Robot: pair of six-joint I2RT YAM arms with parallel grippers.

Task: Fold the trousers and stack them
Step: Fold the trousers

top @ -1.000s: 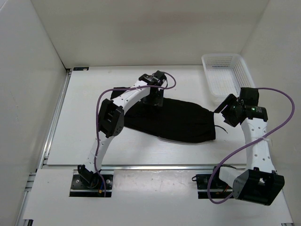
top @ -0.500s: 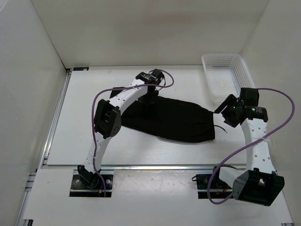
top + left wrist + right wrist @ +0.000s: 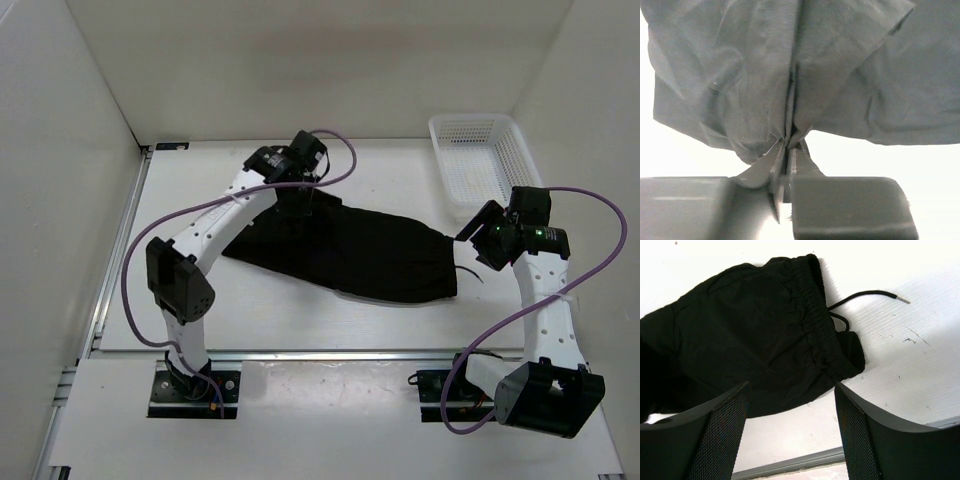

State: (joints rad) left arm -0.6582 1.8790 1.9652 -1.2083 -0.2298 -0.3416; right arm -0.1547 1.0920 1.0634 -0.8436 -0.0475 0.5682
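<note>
Starting at the near edge of the counter (image 3: 200, 300) and working outward. Got the right tool (image 3: 478, 228) hovering off the cloth, jaws standing well apart, gripping nothing. Peeking down between its mesh-faced fingers (image 3: 720, 435): the waistband (image 3: 812, 325) end of the trousers (image 3: 740, 340), right below and just ahead of that tool, elastic all gathered up. Also spotting a black drawstring (image 3: 865, 296) trailing out of the waistband onto bare white counter, over toward the right-hand finger in the wrist view, with a small metal tip at the end.

Moving further out: black trousers lying across the middle of the counter, stretched between the two tools, waist toward the right tool and the other end up by the left one. Looks like one wide dark band from above, can't tell how many layers.

Then the left tool (image 3: 297, 203), reaching in over the far left corner of the cloth. Jaws pinched together on a fold of the trousers, pretty clear from the wrist view, with fabric bunched into a ridge right at the fingertips (image 3: 765, 167) and fanning out beyond them. That corner is off the counter.

Farthest out: a white mesh basket (image 3: 480, 160) beyond the right tool, tucked into the far right corner, apart from the trousers.
</note>
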